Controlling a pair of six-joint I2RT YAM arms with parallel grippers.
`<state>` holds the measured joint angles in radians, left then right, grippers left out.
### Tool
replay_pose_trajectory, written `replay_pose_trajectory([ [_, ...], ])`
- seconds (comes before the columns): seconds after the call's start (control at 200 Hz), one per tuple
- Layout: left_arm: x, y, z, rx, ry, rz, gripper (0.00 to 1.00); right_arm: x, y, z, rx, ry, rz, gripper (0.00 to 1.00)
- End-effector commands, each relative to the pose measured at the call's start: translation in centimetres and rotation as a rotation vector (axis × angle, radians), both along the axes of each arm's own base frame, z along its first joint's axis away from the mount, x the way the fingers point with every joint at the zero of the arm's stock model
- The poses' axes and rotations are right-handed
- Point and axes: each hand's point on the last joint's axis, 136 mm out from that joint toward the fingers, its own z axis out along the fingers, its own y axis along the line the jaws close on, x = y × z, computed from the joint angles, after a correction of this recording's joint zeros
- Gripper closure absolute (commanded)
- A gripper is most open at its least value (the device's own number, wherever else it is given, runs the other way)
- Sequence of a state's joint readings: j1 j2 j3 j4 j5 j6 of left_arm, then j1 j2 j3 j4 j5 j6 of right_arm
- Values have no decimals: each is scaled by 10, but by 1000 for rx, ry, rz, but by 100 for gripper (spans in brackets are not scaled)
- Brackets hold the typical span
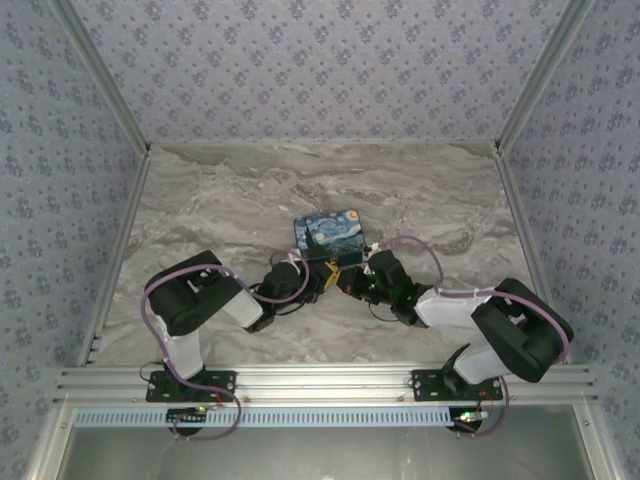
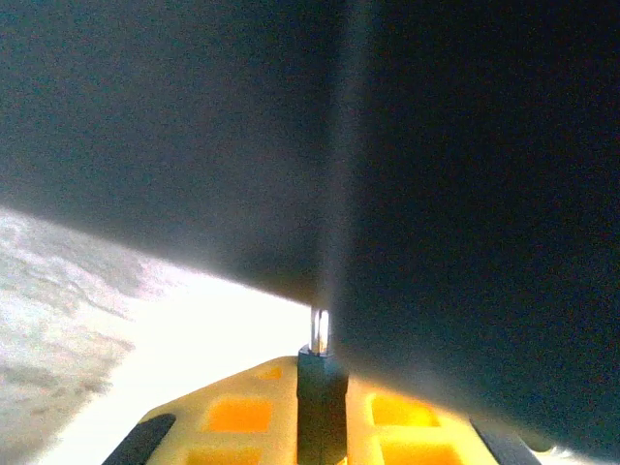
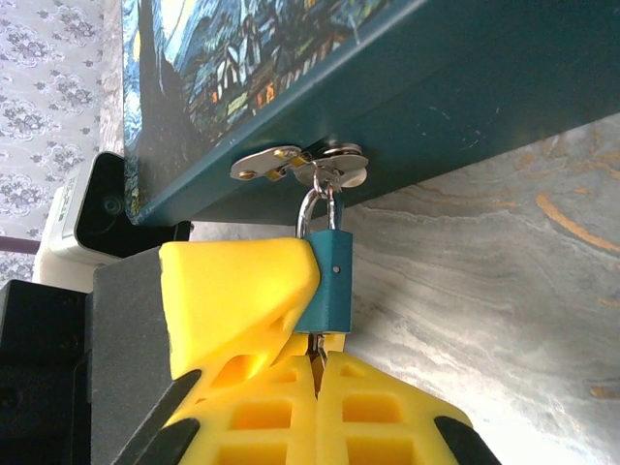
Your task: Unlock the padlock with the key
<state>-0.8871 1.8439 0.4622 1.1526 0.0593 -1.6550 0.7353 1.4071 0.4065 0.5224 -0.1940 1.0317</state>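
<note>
Currently my left gripper (image 2: pixel 322 386) pinches the padlock (image 3: pixel 329 279) steady where it hangs from the latch (image 3: pixel 291 165) on the box's (image 3: pixel 291 58) near side, so my right gripper (image 3: pixel 318 376), fingers pressed on the key (image 3: pixel 317 347), can turn it

The left hand (image 2: pixel 322 380) pinches the padlock (image 2: pixel 322 417) between yellow fingers (image 2: pixel 237 415), its metal shackle (image 2: pixel 320 331) meeting a dark blurred surface (image 2: pixel 436 194)

box (image 3: pixel 455 77) close above padlock (image 3: pixel 327 281), table (image 3: pixel 484 291) open either side
</note>
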Motion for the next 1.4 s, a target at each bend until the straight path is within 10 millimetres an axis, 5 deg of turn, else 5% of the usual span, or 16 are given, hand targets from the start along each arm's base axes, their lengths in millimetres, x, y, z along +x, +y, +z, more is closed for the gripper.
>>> replay_pose_trajectory([
  [0.0, -4, -1, -9, 41, 18, -13, 93, -2, -6, 11, -30, -56, 24, 85],
  [0.245, -4, 0, -5, 60, 8, -16, 97, -15, -37, 10, -229, -149, 87, 57],
  [0.42, -3, -1, 0, 62, 4, -18, 98, -19, -58, 36, -431, -391, 199, 50],
  [0.765, -6, -4, 7, 61, 75, -22, 99, -35, -40, 81, -795, -962, 533, 39],
  [0.904, -9, -3, 7, 67, 117, -21, 100, -39, -35, 72, -1021, -1187, 630, 38],
  [1.144, -12, -4, 10, 65, 165, -24, 100, -28, -42, 41, -1294, -1202, 679, 39],
  [1.394, -12, -7, 12, 53, 187, -31, 100, -21, -21, 26, -1328, -1229, 722, 40],
])
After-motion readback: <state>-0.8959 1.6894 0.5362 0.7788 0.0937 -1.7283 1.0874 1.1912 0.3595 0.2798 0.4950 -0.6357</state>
